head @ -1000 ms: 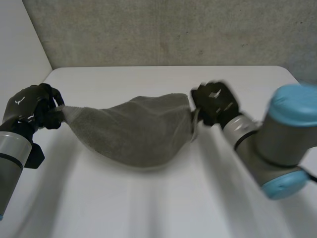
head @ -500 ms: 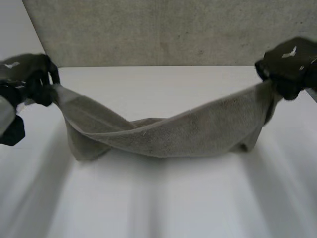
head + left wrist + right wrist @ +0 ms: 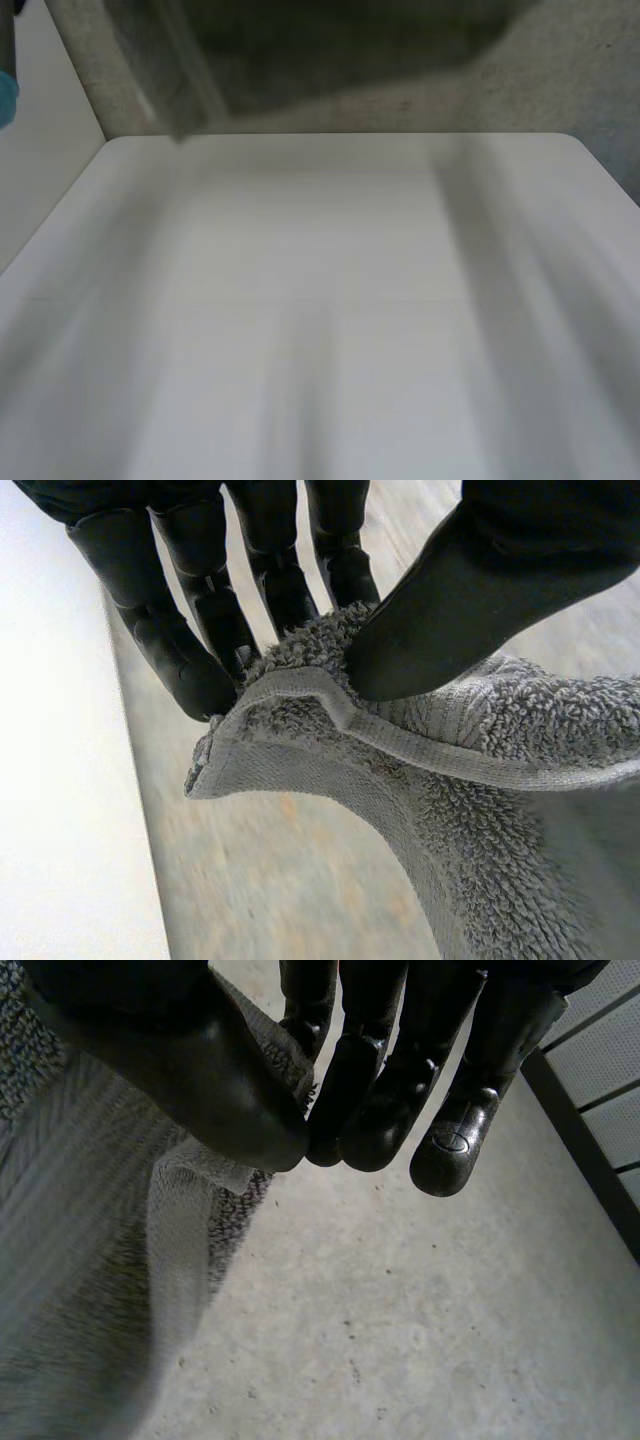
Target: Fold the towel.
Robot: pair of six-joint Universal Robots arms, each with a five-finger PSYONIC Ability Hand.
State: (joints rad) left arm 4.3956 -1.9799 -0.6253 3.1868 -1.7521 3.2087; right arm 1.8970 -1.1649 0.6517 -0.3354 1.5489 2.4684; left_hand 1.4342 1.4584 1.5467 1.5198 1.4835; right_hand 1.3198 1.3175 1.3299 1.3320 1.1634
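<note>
Head view, towel aloft: finds the towel (image 3: 330,50) held high above the bare white table (image 3: 320,300), a dark blurred mass against the grey wall (image 3: 570,70). Touches the tabletop nowhere visible. From the left wrist view: left hand (image 3: 170,620) clamped on a hemmed corner, thumb pressing the looped pile against the fingers (image 3: 285,580), cloth falling away below the grip. From the right wrist view: right hand (image 3: 380,1080) likewise closed on the fabric, thumb and fingertips meeting over a fold of it, concrete floor (image 3: 420,1310) beyond. Cannot say from that view whether the grip sits on the very corner or just along the edge. Reads, judging by the pose, as the spreading step: held up by two ends, hanging in the air, not yet laid out and with no fold made. Calls next, probably, for lowering the cloth toward the table with both pinches firm and the ends well apart, so as to land flat rather than bunched; then for carrying one edge over to meet the other. Worth watching: a twist in the hanging cloth, hard to rule out behind the blur, and a shallow right-hand pinch liable to slip under the weight.
</note>
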